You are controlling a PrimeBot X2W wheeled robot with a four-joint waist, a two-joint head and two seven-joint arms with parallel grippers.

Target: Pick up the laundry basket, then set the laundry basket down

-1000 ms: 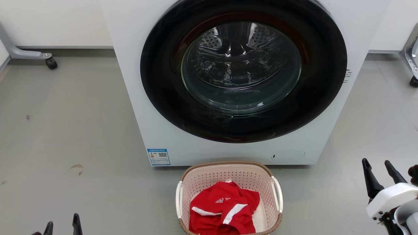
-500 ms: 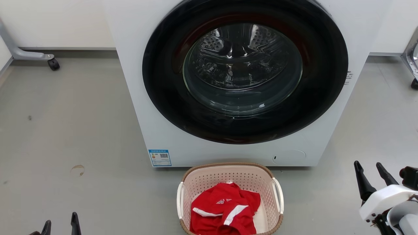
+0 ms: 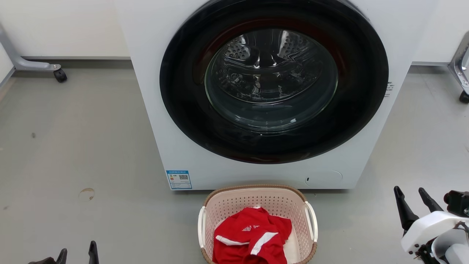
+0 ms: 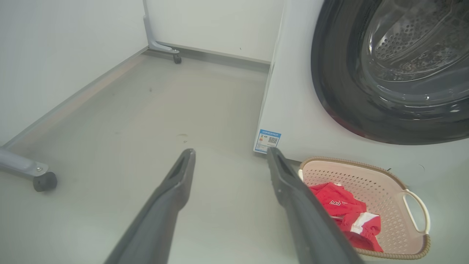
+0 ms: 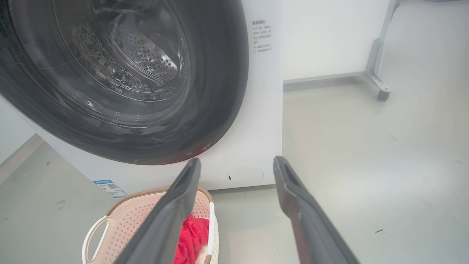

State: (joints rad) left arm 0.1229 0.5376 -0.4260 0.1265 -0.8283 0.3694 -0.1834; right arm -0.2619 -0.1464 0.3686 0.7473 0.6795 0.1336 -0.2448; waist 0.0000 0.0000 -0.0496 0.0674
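dark grey and long, the two fingers of the left claw [image 4: 231, 152] stand well apart with nothing between them. in its wrist view they reach out over the bare grey floor [image 4: 205, 110] toward the lower left corner of the white washer [image 4: 293, 110]. in the head view this claw sits low at the bottom left edge, tips up.

the right claw [image 3: 409, 195] is likewise spread and empty. it is raised at the lower right on its white wrist housing [image 3: 428, 223], fingers tilted up and slightly left. its wrist view looks along them at the washer's lower right front.

neither claw touches the laundry basket [image 3: 256, 200]. the basket, pale pink with a brown woven-look rim and white side handles, stands on the floor between the two claws and well apart from each. it is just in front of the washer, below its round dark door [image 3: 183, 110]. a red garment [image 3: 253, 238] with white stripes lies crumpled inside. a blue label [image 3: 178, 179] marks the washer's lower left front.
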